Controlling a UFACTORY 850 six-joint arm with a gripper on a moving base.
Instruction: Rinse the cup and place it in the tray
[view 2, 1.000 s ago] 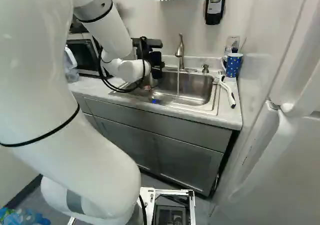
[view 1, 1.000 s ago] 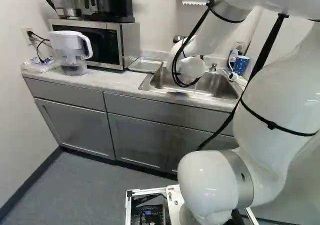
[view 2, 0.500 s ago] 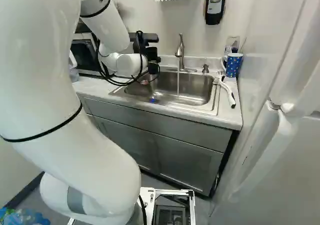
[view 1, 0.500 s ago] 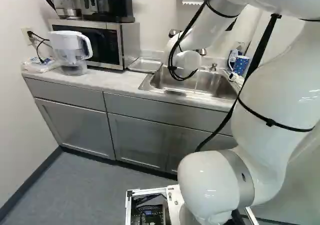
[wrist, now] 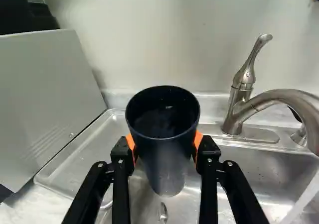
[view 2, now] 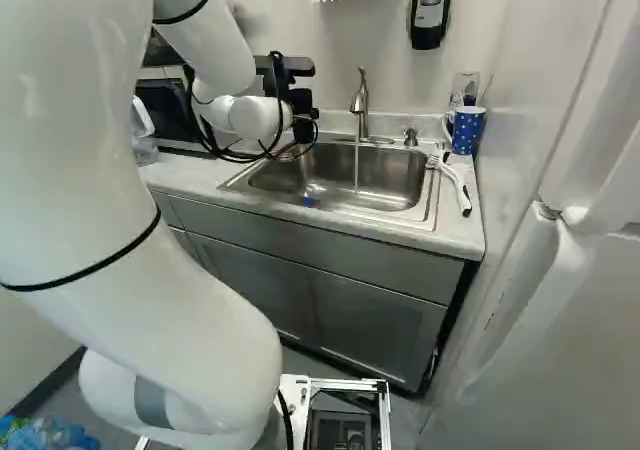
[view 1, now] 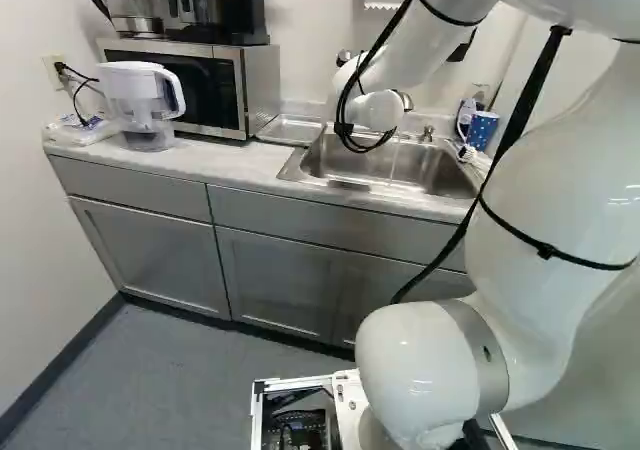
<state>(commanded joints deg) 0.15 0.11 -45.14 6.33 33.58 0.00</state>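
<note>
Pinching the dark cup (wrist: pixel 167 157) between both fingers (wrist: pixel 208 154), over the sink (wrist: pixel 259 169) near the tray (wrist: pixel 89 152). Probably past rinsing, at placing; next, calls for aligning above the tray, lowering gently and releasing.

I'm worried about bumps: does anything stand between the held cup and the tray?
Nothing visible stands between the cup and the tray. The microwave stands beyond the tray; the faucet is on the cup's other side.

White wall (view 1: pixel 40 230), gray cabinets (view 1: pixel 150 255), gray floor (view 1: pixel 150 380)
</note>
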